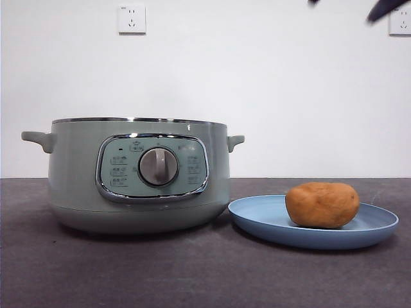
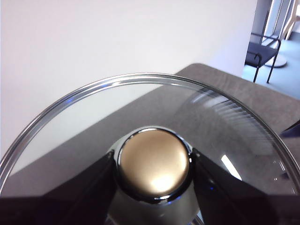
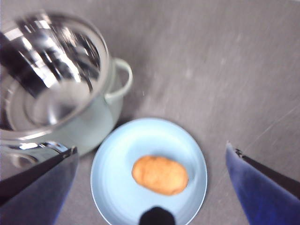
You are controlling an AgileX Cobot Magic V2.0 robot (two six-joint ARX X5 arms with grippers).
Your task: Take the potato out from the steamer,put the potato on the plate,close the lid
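- Nearest along the dark grey counter [image 1: 192, 276] sits the plate [image 1: 257, 221], light blue and shallow, flat on the surface.
- The potato [image 1: 322, 205] lies on its side on the plate, orange-brown and rough-skinned, toward the plate's right half in the front view, with bare blue showing around it.
- Just beside the plate, to its left in the front view, stands the steamer [image 1: 77, 186], pale green, its chrome-framed panel and silver dial [image 1: 158, 167] turned toward the front camera. The plate's rim comes close to the pot's base; I cannot tell whether they touch.
- The steamer is uncovered: from above, its shiny metal inside [image 3: 51, 75] shows bare, and one side handle [image 3: 123, 79] sticks out toward the plate.
- The right end effector [image 3: 150, 187] hangs high over the plate and potato, its two jaws spread wide apart with nothing between them.
- The left end effector [image 2: 153, 171] has its jaws closed in on either side of the knob [image 2: 153, 161] of the lid [image 2: 93, 122], gripping it; the glass dome and chrome rim fill that wrist view, and through the glass the counter and wall show.
- Behind everything is a plain white wall [image 1: 257, 83] with a socket [image 1: 131, 19] high above the steamer.
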